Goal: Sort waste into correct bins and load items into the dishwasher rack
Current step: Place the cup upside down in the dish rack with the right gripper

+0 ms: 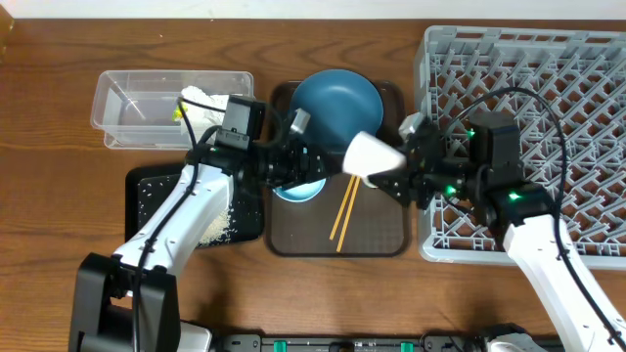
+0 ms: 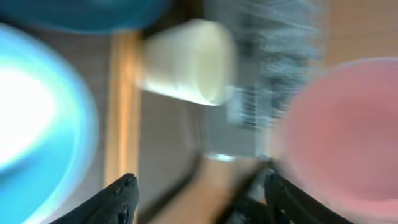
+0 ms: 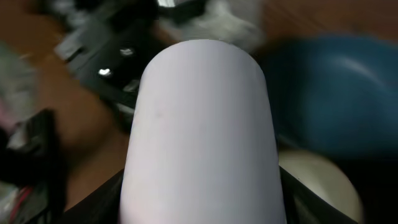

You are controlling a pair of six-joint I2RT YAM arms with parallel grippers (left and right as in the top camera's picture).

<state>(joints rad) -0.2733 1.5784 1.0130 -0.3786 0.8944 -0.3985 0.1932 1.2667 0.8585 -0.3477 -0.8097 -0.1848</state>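
Note:
My right gripper (image 1: 391,168) is shut on a small white cup (image 1: 372,154), held on its side above the brown serving tray (image 1: 381,240); the cup fills the right wrist view (image 3: 202,130). My left gripper (image 1: 298,161) is open and empty over the pale blue bowl (image 1: 298,189). Its blurred wrist view shows the bowl (image 2: 37,118) and the held white cup (image 2: 186,62), looking pink, close to one finger. The dark blue plate (image 1: 335,101) and chopsticks (image 1: 344,210) lie on the tray. The grey dishwasher rack (image 1: 548,88) stands at right.
The clear tub (image 1: 127,103) at the back left holds white tissue (image 1: 205,108) and a yellow-green wrapper (image 1: 179,112). The black tray (image 1: 147,191) in front of it holds rice scraps (image 1: 215,227). Both arms meet over the brown tray.

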